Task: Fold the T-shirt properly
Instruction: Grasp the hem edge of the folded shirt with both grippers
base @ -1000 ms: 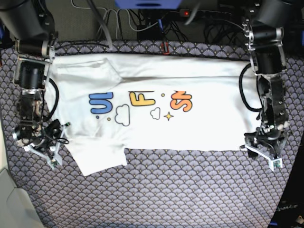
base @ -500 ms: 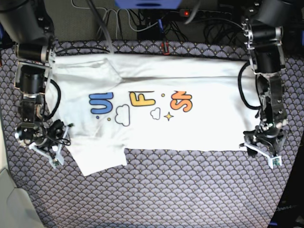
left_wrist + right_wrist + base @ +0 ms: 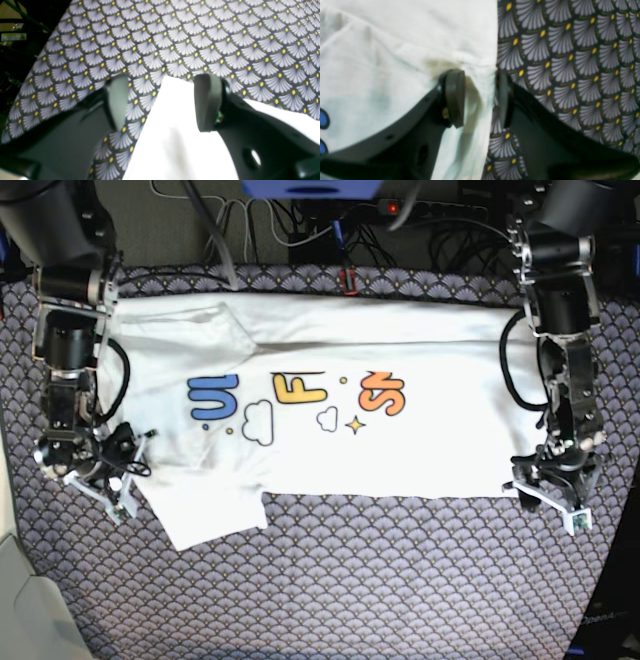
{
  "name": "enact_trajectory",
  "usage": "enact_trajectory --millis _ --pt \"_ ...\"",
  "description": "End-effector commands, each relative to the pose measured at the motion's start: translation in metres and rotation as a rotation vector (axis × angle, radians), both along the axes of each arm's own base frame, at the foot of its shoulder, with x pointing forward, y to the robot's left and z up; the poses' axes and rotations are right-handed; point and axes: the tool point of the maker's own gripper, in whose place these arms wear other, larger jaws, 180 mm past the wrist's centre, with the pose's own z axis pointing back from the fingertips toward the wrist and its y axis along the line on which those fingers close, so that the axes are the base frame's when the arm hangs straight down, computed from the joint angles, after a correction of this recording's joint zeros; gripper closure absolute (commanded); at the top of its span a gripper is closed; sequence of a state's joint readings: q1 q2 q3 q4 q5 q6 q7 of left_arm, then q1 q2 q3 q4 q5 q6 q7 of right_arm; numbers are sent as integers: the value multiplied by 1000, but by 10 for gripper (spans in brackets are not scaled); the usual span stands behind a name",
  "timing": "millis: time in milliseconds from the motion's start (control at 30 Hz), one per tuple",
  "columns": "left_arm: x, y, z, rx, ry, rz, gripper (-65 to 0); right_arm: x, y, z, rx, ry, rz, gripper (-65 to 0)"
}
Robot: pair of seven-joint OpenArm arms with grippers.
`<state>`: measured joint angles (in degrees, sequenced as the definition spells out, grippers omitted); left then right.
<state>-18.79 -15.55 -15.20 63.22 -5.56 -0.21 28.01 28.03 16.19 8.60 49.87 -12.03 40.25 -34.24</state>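
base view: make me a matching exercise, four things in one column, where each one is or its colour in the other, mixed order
1. cloth under the shirt
2. "F" print
3. left gripper
4. right gripper

A. yellow
B. at the shirt's edge, on the view's left
C. fan-patterned
D. at the shirt's corner, on the view's right

1-C, 2-A, 3-D, 4-B

Scallop-patterned tablecloth [image 3: 400, 580], black surroundings.
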Motion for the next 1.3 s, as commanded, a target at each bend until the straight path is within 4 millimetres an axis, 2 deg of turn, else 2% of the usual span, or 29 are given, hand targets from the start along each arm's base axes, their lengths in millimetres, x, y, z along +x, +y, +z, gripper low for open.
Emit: enact_trajectory --millis 0,100,167,333,500,767,833,900,1000,1133,1267 --pt "12 8 25 27 -71 3 -400 18 -6 23 -5 -67 -7 -194" --pt "12 8 25 27 -71 3 -400 18 -6 23 -5 -67 -7 -191" --pt "12 8 26 28 -71 4 -400 18 -5 22 -2 -67 -6 -165" --pt "13 10 20 25 -66 9 -400 18 1 20 6 -64 1 0" --pt "12 15 7 30 -83 18 -401 18 1 20 4 -64 1 0" --pt "11 19 -3 38 -115 29 -402 18 1 21 4 -65 1 0" --pt "15 20 -3 39 -134 33 -402 17 6 18 12 -61 5 0" --pt "13 22 -15 32 -117 40 -402 15 10 14 16 -54 9 0" --pt "24 11 -23 43 -97 3 -403 15 13 13 21 -52 12 0" --pt "27 5 -38 52 -56 -22 -403 14 13 13 20 -51 12 0" --pt "31 3 -42 48 -53 -22 -402 14 13 13 20 -51 12 0"
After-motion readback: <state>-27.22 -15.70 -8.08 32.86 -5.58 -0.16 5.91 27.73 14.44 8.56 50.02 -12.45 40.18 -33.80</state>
